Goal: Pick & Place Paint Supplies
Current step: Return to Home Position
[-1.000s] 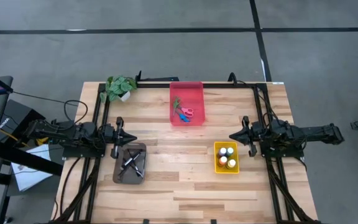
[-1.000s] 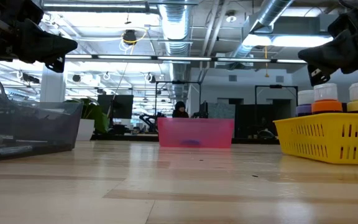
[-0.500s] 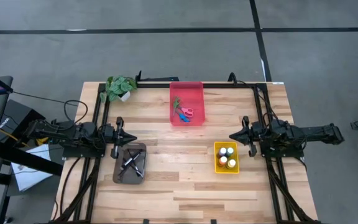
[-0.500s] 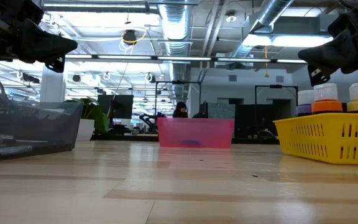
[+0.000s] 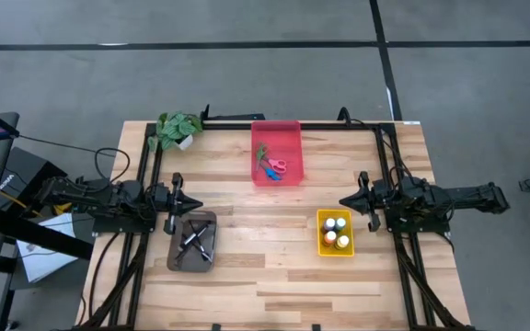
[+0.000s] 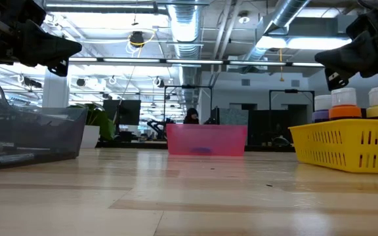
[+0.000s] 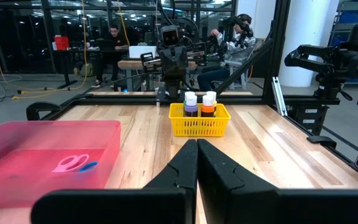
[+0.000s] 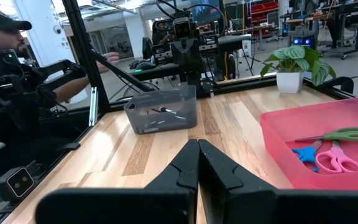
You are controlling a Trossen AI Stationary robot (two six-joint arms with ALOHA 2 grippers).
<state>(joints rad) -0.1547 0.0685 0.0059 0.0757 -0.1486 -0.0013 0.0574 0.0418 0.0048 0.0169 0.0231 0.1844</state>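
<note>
The paint bottles [image 5: 335, 231] stand in a yellow basket [image 5: 321, 243] right of centre. Dark-handled brushes [image 5: 194, 241] lie in a grey tray [image 5: 177, 258] on the left. Green, pink and blue scissors [image 5: 272, 166] lie in a red tray [image 5: 276, 136] at the far middle. My left gripper [image 5: 194, 202] is shut above the table's left side, next to the grey tray, pointing level toward the right. My right gripper [image 5: 346, 201] is shut on the right side, just beyond the basket, pointing left. Neither holds anything.
A small potted plant [image 5: 177, 128] stands at the far left corner. A black frame rail [image 5: 339, 124] runs along the far edge and down both sides. Bare wood lies between the trays in the middle and near the front edge. People sit at desks beyond the table.
</note>
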